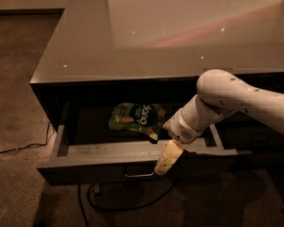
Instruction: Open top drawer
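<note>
The top drawer (85, 167) of the dark grey cabinet is pulled well out, showing its paler grey floor (99, 149). Its small loop handle (138, 175) sits at the centre of the front. My gripper (166, 161), with pale yellowish fingers, hangs over the drawer's front edge just right of the handle, on the end of my white arm (227, 98) that reaches in from the right. A green snack bag (136, 117) lies inside the drawer near the back.
The cabinet has a wide glossy top (180, 27) with light reflections. A black cable (104, 203) loops on the brown carpet under the drawer, and another cable (9, 151) trails off to the left. More drawer fronts sit in shadow at the right (255, 136).
</note>
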You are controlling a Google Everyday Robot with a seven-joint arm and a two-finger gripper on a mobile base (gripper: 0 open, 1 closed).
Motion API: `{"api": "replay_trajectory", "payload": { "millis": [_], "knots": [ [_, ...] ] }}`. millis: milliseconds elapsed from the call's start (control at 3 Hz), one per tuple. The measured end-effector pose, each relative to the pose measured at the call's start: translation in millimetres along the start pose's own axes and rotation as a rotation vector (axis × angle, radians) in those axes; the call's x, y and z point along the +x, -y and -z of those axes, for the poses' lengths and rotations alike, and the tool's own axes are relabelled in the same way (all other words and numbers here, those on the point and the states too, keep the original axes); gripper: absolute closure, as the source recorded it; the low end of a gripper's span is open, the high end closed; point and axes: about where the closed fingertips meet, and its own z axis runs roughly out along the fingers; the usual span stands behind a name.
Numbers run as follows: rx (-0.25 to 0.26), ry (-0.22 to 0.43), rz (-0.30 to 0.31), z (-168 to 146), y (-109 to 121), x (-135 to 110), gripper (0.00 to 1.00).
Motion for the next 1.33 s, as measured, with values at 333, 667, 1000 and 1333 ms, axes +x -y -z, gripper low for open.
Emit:
{"api": "replay_trajectory", "payload": {
  "millis": [333, 667, 1000, 1333],
  "knots": [
    [0.010, 0.026, 0.035, 0, 4, -12, 0.00],
    [0.036, 0.055, 0.069, 7, 19, -27, 0.00],
    [0.068, 0.071, 0.062, 15, 36, -29, 0.19],
    [0.098, 0.072, 0.039, 18, 49, -26, 0.42]
  ]
}}
